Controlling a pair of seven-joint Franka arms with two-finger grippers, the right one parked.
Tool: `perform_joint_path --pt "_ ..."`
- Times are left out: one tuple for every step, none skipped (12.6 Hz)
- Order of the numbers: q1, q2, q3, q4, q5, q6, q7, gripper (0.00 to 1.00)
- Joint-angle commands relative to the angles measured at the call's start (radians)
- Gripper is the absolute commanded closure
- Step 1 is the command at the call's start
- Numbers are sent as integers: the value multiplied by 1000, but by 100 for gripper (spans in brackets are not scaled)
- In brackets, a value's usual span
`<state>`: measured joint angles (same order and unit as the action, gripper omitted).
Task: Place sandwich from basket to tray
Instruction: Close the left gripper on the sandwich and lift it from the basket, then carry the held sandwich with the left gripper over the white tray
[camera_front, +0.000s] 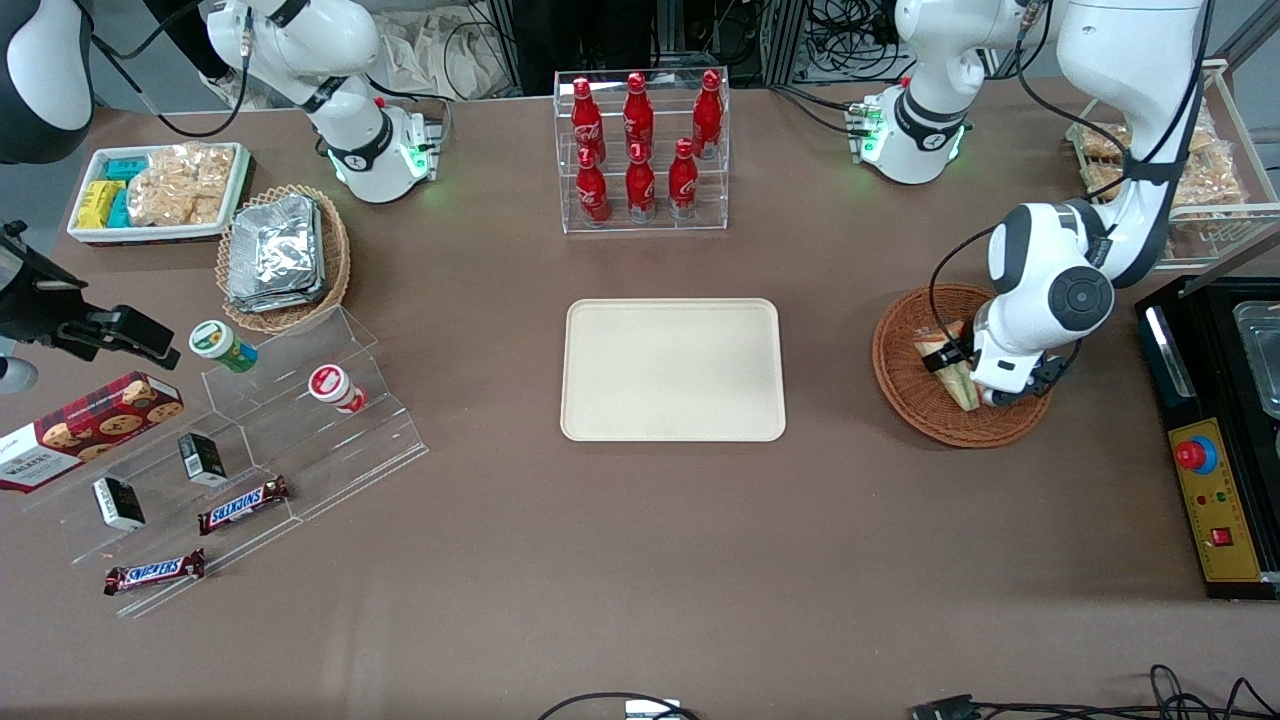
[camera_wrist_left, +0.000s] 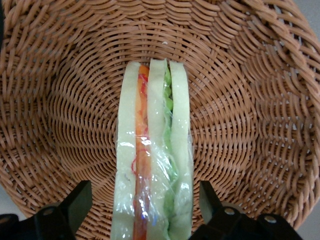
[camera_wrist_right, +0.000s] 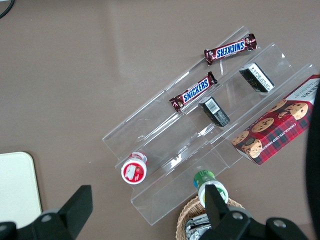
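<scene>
Sandwich (camera_wrist_left: 152, 165) lies in the reddish-brown basket (camera_front: 900, 375), a wrapped wedge with white bread, orange and green filling layers showing edge-up. End effector (camera_front: 985, 385) of the left arm is down inside the basket, right over the sandwich. Wrist view: both fingers (camera_wrist_left: 75, 205) spread wide, one on each side of the wedge, small gaps between pads and bread, not touching it as far as can be seen. Sandwich runs lengthwise between the fingers, thick end nearest the wrist camera, narrow end pointing toward the basket's middle. Basket sits on the brown surface (camera_front: 640, 560) toward the working arm's end, well apart from the tray (camera_front: 672, 370). Tray is cream-beige, flat on the surface at centre, nearer the front camera than the clear rack of red bottles (camera_front: 640, 150).
</scene>
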<state>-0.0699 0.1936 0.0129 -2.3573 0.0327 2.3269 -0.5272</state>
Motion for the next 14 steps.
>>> perform_joint_path --pt "-1 -3 1 -5 12 19 -22 97" --pt "-1 -3 1 -4 12 19 -22 100" --pt "-1 -5 -1 -3 12 19 -22 100" --pt "-1 -8 1 -2 12 15 -20 100" --pt "-1 -14 1 0 12 9 -19 100" --pt "-2 -29 2 3 12 -4 -17 100" --pt "-2 -57 4 6 15 -36 -13 100" --pt "-4 -98 4 10 18 -79 -4 100" --pt "-5 -150 2 18 45 -145 -2 100" --pt "-7 -196 1 48 70 -237 0 100" --pt "-8 -235 -1 99 72 -347 12 100" --pt "-8 -264 -2 151 70 -442 50 100" --pt "-10 -288 -2 214 67 -539 82 100" --pt "-10 -296 -2 290 61 -642 113 100"
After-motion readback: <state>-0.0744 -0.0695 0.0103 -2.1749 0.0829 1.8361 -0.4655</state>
